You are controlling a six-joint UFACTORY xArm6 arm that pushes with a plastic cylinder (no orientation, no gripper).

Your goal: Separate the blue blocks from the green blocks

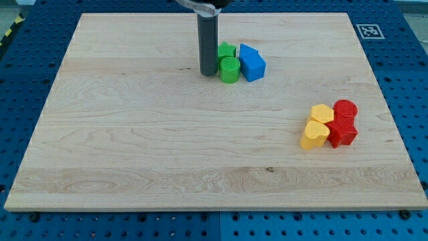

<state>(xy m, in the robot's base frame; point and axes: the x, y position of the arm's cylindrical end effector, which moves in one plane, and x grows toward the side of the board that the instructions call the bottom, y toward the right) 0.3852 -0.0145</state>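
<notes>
Wooden surface (134, 134) seen from above and in front. The tool is a plain dark rod with no jaws, so it grasps nothing; my tip (208, 73) rests on the surface just left of the green cylinder (229, 69), touching or nearly so. A second green block (227, 49), shape unclear, sits behind the cylinder. Two blue blocks (252, 63), a cube and a triangular one, sit by the cylinder on the view's right. This cluster lies near the view's top edge, centre. Two yellow blocks (317, 127) and two red blocks (344, 123) huddle near the view's right edge. Bare wood spans the view's left and bottom.
</notes>
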